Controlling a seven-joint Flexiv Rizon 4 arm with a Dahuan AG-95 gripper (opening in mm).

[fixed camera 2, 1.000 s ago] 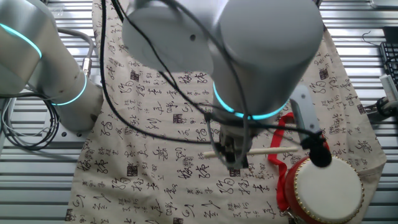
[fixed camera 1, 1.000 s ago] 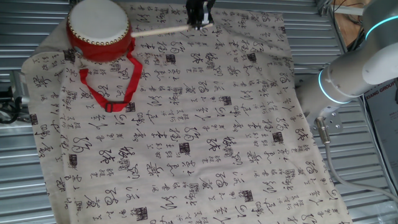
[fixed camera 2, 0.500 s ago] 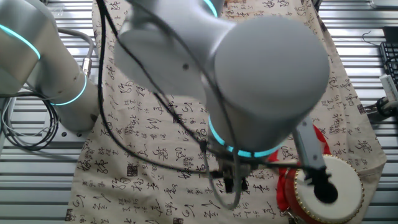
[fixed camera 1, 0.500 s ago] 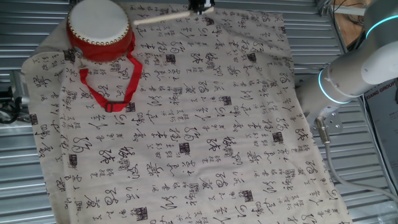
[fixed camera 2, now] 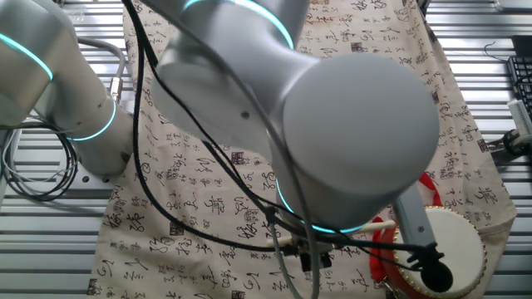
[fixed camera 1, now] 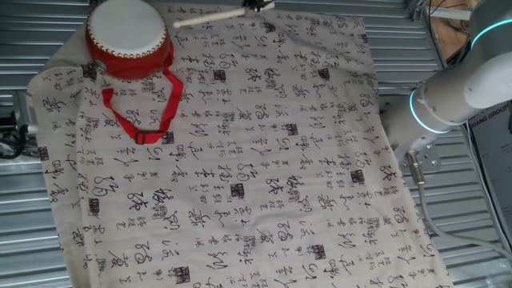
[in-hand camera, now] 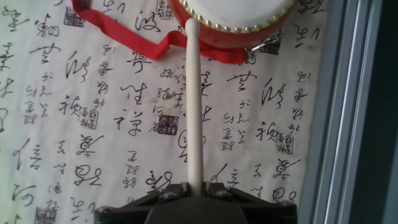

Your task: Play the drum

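The drum (fixed camera 1: 128,36) has a red body and a cream skin head and sits on the printed cloth at the far left corner. Its red strap with a buckle (fixed camera 1: 141,114) lies in front of it. My gripper (fixed camera 1: 258,5) is at the top edge of this view, shut on the thin pale wooden stick (fixed camera 1: 212,15). The stick's tip points at the drum's right rim, lifted off the cloth. In the hand view the gripper (in-hand camera: 194,186) clamps the stick (in-hand camera: 194,106), whose tip ends at the edge of the drum (in-hand camera: 239,18). In the other fixed view the arm hides part of the drum (fixed camera 2: 453,241).
The cloth with black calligraphy (fixed camera 1: 240,176) covers the table, over a ribbed metal surface (fixed camera 1: 16,232). The arm's base and elbow (fixed camera 1: 456,96) stand at the right. The cloth's edge and a metal rail (in-hand camera: 348,112) run close beside the drum.
My gripper has moved level with the stick, to the top edge of the fixed view. The stick's tip has moved along beside the drum's rim. The drum has not moved.
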